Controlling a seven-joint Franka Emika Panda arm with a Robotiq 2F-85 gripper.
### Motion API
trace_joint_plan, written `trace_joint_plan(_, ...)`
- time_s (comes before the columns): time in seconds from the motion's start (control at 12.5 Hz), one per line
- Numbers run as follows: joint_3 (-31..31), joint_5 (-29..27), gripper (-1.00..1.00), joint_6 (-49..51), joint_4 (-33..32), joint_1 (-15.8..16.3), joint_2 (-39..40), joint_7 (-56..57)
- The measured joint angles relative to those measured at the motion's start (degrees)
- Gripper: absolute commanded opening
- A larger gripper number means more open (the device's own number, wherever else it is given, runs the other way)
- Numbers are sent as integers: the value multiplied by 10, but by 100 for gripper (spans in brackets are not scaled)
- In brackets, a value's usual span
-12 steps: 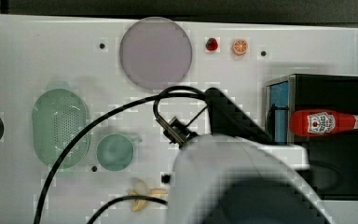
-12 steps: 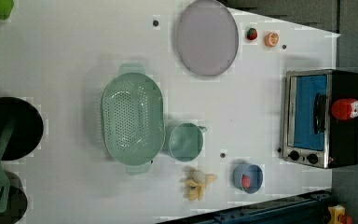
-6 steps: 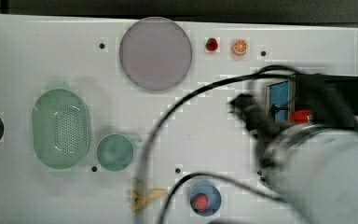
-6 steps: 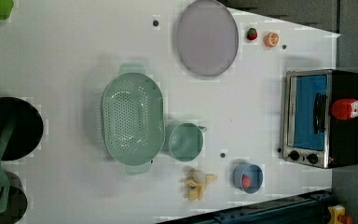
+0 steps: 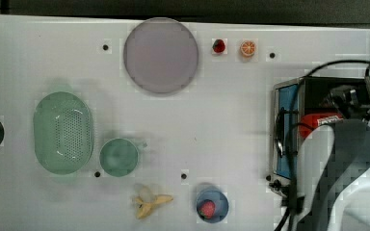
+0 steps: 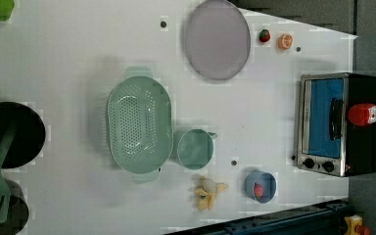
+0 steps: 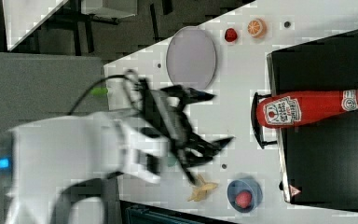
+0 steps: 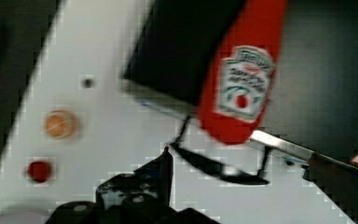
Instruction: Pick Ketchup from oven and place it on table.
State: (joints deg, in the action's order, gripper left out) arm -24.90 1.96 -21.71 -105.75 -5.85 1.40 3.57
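I am watching the ketchup (image 7: 314, 109) lying on its side on the flat black top of the oven (image 7: 326, 154), its base hanging just past the front edge above the door handle and its white cap pointing toward the right view's right. The right view is giving me the arm's side: the gripper (image 7: 216, 119) is reaching toward the bottle with its two dark fingers spread wide, nothing between them, and still apart from the bottle. In the top view the arm's grey and white body is covering much of the oven (image 5: 289, 91), so I am seeing only a red strip of the ketchup (image 5: 318, 119) beside it. The left view is giving me the oven's (image 6: 340, 125) blue glass door, handle and two knobs, with the ketchup (image 6: 367, 114) on top. The wrist view is bringing the bottle's label (image 8: 242, 84) up close, with both dark fingertips (image 8: 165, 163) poking into the picture. On the white table (image 6: 68, 58) I am seeing a green colander (image 6: 139, 125), a green cup (image 6: 194, 148) just beside it, a peeled banana (image 6: 209, 192), a blue bowl (image 6: 260, 186) holding a strawberry, a grey plate (image 6: 217, 39), a second strawberry (image 6: 264, 35) and an orange half (image 6: 285, 41).
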Motion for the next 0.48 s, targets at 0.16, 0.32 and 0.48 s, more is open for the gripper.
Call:
trace_joint_plan(0.16, -35, -7, 100, -27, -5, -2, 38, 4)
trace_joint_plan(0.32, -60, -26, 100, -66, 7, -4, 85, 4)
trace_joint_plan(0.48, -73, -49, 100, -94, 8, -12, 122, 6)
